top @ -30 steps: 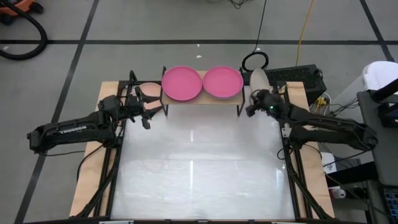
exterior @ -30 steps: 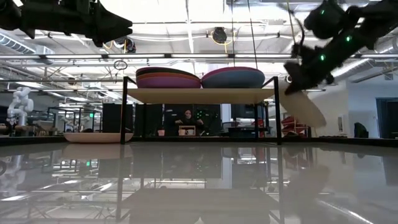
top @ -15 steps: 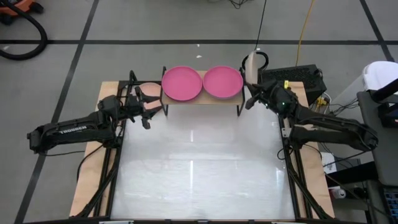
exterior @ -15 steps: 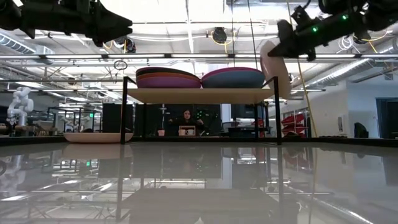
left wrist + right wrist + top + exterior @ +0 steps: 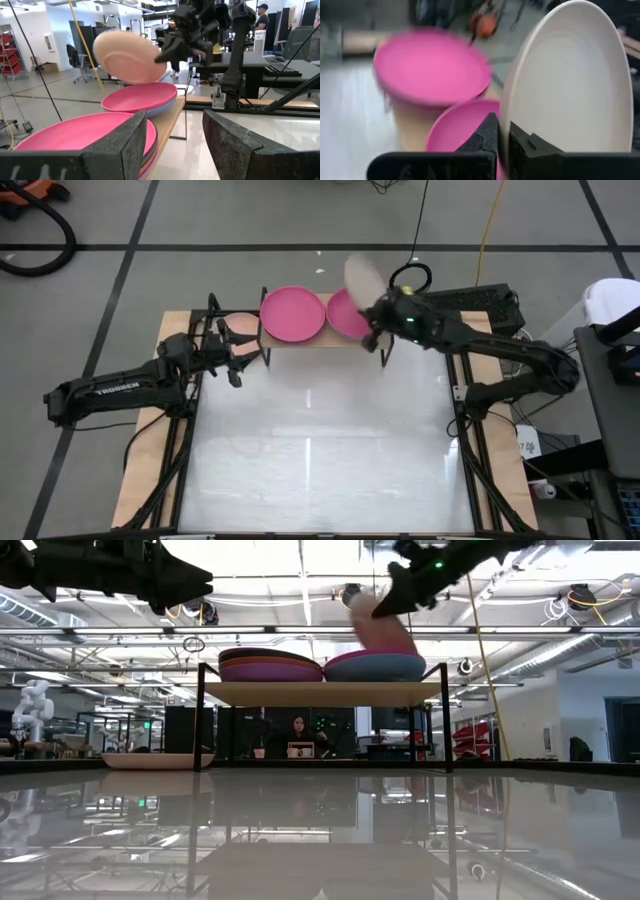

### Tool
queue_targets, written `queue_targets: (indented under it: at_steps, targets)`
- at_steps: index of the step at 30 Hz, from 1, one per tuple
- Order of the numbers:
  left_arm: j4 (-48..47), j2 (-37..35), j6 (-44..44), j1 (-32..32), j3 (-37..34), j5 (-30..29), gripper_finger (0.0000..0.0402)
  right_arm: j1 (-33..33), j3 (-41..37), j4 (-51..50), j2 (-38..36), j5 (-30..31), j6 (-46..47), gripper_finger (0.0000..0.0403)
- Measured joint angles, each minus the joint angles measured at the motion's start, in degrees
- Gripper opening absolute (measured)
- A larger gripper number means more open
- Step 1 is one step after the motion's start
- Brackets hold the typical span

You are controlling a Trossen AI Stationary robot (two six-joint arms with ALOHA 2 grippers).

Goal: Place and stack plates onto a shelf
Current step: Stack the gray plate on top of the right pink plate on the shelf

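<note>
The beige plate (image 5: 364, 274) hangs tilted above the right-hand stack (image 5: 375, 665) on the shelf (image 5: 320, 692), pinched at its rim by the right gripper (image 5: 378, 332). Released at this tilt, it may slide off the far edge. You cannot judge its clearance: motion blurs it. The left gripper (image 5: 172, 145) waits, fingers spread, beside the left-hand stack (image 5: 292, 313).
</note>
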Motion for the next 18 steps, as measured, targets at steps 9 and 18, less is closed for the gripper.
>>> queue_targets:
  at_steps: [9, 18]
  targets:
    - [-0.39, -0.02, 0.17, 0.0, 0.0, 0.0, 0.02, 4.84, 13.04, -21.2, 14.62, 7.05, -12.35, 0.0]
    - [-1.34, 0.0, 0.2, 0.0, 0.0, 0.0, 0.02, 5.83, 13.12, -21.57, 13.2, 7.76, -12.53, 0.0011]
